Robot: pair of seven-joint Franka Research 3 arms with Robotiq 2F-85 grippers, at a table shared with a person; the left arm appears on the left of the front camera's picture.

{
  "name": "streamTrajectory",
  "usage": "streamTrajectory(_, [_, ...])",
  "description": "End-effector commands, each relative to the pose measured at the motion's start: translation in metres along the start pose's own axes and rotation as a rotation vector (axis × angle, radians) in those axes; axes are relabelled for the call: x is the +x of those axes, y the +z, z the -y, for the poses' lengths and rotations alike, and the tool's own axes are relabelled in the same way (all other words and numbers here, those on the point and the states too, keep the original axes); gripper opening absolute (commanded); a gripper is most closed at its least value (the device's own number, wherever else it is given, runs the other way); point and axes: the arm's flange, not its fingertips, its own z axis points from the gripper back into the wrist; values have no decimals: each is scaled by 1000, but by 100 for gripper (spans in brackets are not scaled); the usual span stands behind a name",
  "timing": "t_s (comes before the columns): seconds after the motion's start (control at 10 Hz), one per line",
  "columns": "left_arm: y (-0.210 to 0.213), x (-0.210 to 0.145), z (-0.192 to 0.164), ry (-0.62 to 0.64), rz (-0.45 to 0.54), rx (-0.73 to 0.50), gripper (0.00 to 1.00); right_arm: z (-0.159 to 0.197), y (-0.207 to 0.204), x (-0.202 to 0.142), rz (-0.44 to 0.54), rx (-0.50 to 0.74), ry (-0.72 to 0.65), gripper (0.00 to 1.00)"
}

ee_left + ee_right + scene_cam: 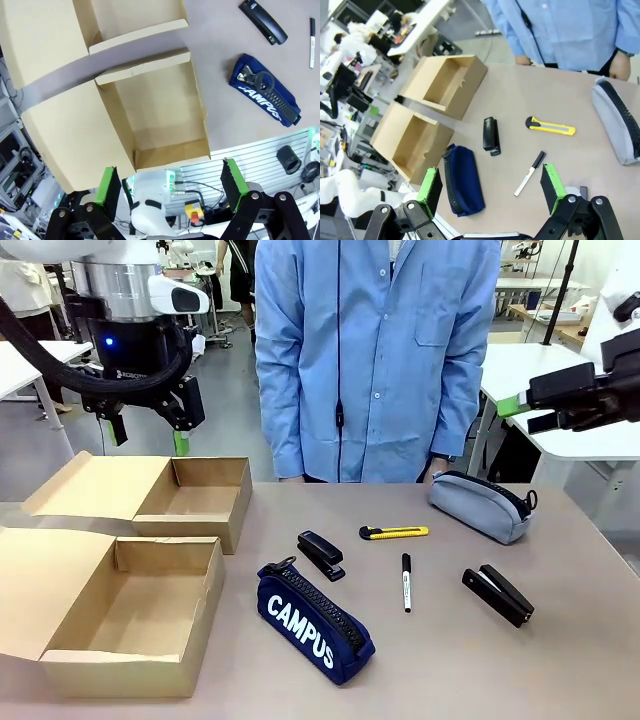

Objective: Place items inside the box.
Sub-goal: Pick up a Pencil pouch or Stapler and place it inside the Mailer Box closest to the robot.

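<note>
- Navy pencil case (315,625): white "CAMPUS" print, black zip.
- Grey pencil case (617,122), below right gripper (492,190): black zip.
- Yellow utility knife (394,532); black staplers (321,555); white marker pen (406,582), black cap.
- Brown boxes (160,110) beneath left gripper (172,187); green pads (109,185).

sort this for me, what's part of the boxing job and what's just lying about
For the job: navy case, grey case, middle stapler, right stapler, knife, marker, near box, far box.

Just there: white table behind, person standing at the far side.
</note>
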Motion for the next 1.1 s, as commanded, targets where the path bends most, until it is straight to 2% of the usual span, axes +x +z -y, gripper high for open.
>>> streamTrajectory(0.0, [-3,-2,-5,-11,15,4,100,1,2,4,-4,8,27,100])
streamTrajectory(0.1, [0,0,0,0,0,0,100,0,0,0,0,0,0,100])
streamTrajectory(0.2, [14,-8,-36,-121,-43,-363,100,8,13,-4,-42,37,6,100])
streamTrajectory(0.3, [14,-18,-80,-155,-54,-652,100,23,39,-20,-61,72,0,100])
streamTrajectory(0.4, [1,-28,-125,-136,-69,-927,100,38,70,-46,-91,119,-27,100])
streamTrajectory(0.5, [-26,-40,-166,-78,-78,-1145,100,53,99,-76,-96,183,-75,100])
streamTrajectory(0.7, [-107,-75,-241,182,15,-1517,100,83,146,-146,-60,195,-209,100])
streamTrajectory(0.8, [-145,-92,-265,376,43,-1696,100,100,155,-185,-33,198,-297,100])
streamTrajectory(0.9, [-187,-109,-281,724,78,-1768,100,114,157,-217,4,187,-388,100])
streamTrajectory(1.0, [-222,-121,-287,940,82,-1877,100,131,155,-248,56,175,-500,100])
